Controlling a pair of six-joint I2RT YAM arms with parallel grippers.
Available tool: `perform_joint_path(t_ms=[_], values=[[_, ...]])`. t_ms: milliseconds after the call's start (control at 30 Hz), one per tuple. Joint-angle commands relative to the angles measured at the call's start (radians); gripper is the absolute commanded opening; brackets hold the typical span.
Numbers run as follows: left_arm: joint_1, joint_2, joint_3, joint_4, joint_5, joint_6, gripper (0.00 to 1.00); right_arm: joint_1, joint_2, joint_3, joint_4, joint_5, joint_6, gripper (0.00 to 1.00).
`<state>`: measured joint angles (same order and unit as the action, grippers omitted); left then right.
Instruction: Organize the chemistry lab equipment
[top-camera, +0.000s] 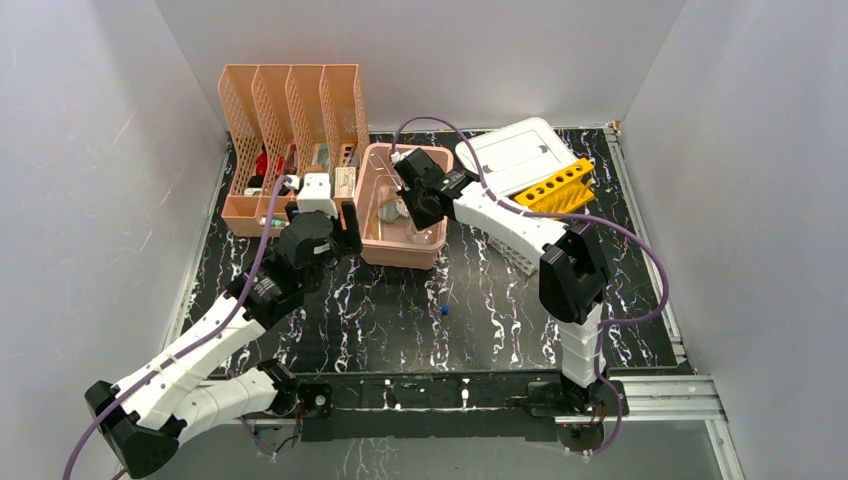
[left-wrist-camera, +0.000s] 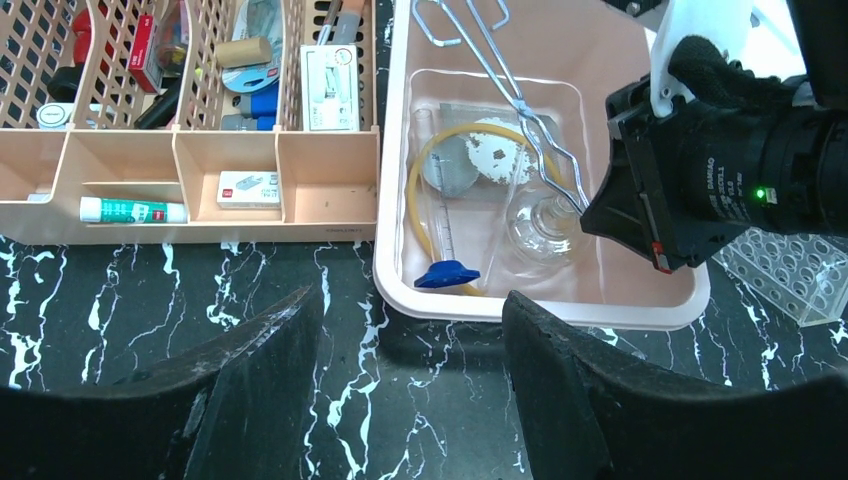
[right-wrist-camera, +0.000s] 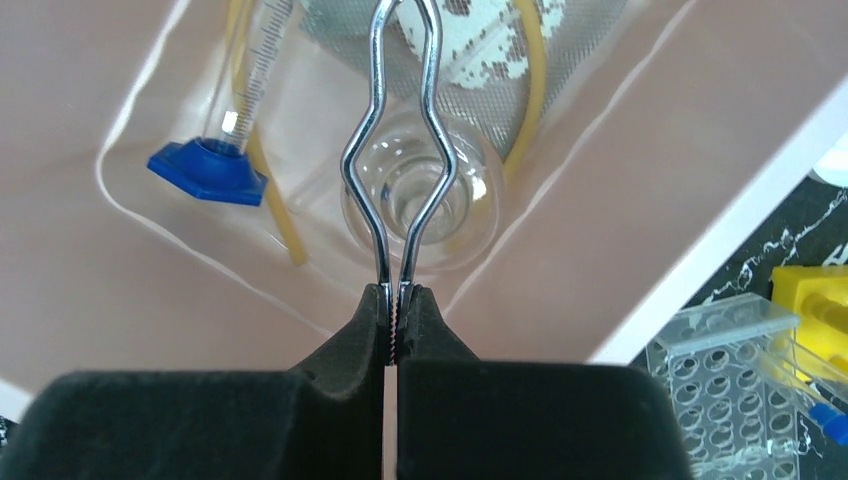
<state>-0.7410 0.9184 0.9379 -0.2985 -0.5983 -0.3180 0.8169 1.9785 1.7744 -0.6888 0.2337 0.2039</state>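
Note:
My right gripper (right-wrist-camera: 393, 292) is shut on the tip end of the metal tweezers (right-wrist-camera: 395, 150), long wire tongs, and holds them inside the pink tub (right-wrist-camera: 640, 200); it also shows in the top view (top-camera: 405, 200). In the tub, below the tongs, lie a clear glass flask (right-wrist-camera: 470, 215), a yellow rubber tube (right-wrist-camera: 527, 120), a wire gauze with a white centre (right-wrist-camera: 470, 50) and a glass cylinder on a blue base (right-wrist-camera: 208, 170). My left gripper (left-wrist-camera: 410, 340) is open and empty, high over the table near the tub's left side.
The peach mesh file holder (top-camera: 290, 150) stands left of the tub. The white lid (top-camera: 515, 150), a yellow tube rack (top-camera: 555, 187) and a clear tube rack (left-wrist-camera: 790, 275) lie to its right. A small blue item (top-camera: 442, 311) lies on the black marbled table.

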Motion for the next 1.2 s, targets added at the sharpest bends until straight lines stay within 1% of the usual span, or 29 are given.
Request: perform_joint_path(t_ms=[0,67,300,500,733,767,800,933,1033,1100,1167], values=[[0.008,-0.016,-0.005,0.029,-0.012,0.009,0.64,-0.018,-0.074,-0.043,-0.015,0.009,-0.019,0.0],[0.009,-0.01,-0.001,0.031,-0.004,0.01,0.64,-0.023,-0.066,-0.057,-0.009,-0.001,-0.017,0.0],[0.009,-0.033,-0.008,0.019,-0.021,0.011,0.64,-0.042,-0.017,-0.025,-0.009,-0.021,-0.033,0.0],[0.01,-0.021,-0.001,0.014,-0.023,0.014,0.64,-0.052,0.057,0.046,-0.053,-0.06,-0.046,0.0],[0.011,-0.022,-0.007,0.022,-0.017,0.017,0.64,-0.053,0.116,0.076,-0.094,-0.082,-0.049,0.0],[0.011,-0.022,-0.007,0.022,-0.017,0.016,0.64,-0.052,0.121,0.085,-0.1,-0.084,-0.049,0.06],[0.011,-0.023,-0.007,0.022,-0.017,0.016,0.64,-0.052,0.124,0.087,-0.102,-0.085,-0.049,0.14],[0.011,-0.027,-0.009,0.022,-0.019,0.016,0.64,-0.052,0.125,0.091,-0.103,-0.084,-0.052,0.3],[0.011,-0.031,-0.009,0.021,-0.024,0.017,0.64,-0.052,0.129,0.091,-0.101,-0.09,-0.051,0.36],[0.011,-0.033,-0.008,0.017,-0.027,0.017,0.64,-0.051,0.133,0.095,-0.102,-0.094,-0.052,0.43],[0.011,-0.035,-0.008,0.014,-0.03,0.017,0.64,-0.052,0.134,0.099,-0.1,-0.1,-0.049,0.46]])
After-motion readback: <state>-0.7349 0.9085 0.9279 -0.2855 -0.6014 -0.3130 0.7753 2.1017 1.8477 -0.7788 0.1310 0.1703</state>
